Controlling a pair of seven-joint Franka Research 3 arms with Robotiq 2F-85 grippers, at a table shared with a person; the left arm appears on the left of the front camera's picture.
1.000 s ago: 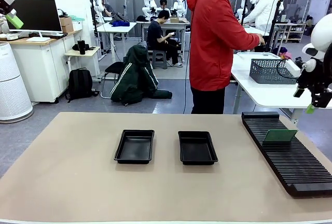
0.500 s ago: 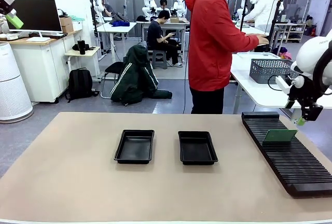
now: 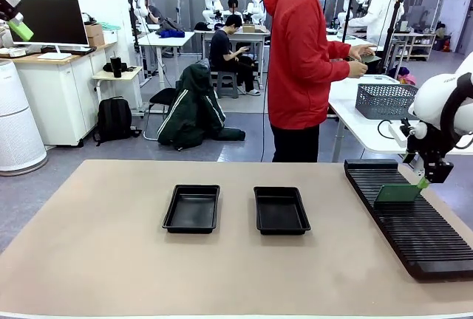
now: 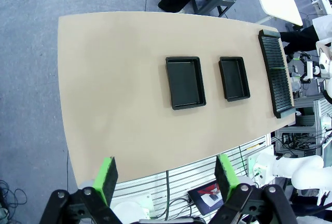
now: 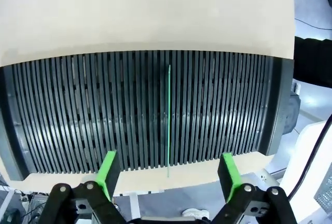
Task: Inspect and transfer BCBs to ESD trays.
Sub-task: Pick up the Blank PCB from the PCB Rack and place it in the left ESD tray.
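The left pincer (image 4: 166,175) hangs spread wide, high over the table, with both ESD trays (image 4: 185,81) well ahead of it. The right pincer (image 5: 168,171), also spread, hovers above the slotted rack (image 5: 78,110). The BCB (image 5: 169,105) stands on edge straight ahead, centred between its fingers.

- ESD tray (image 3: 192,207) just 9 o'clock of bench (image 3: 89,260) centre; second ESD tray (image 3: 281,210) just 3 o'clock, apart.
- Slotted rack (image 3: 417,234) at 3 o'clock bench edge.
- BCB (image 3: 398,193) upright in rack slot, toward rack's 12 o'clock end.
- Person (image 3: 303,60) behind bench, 12 o'clock.
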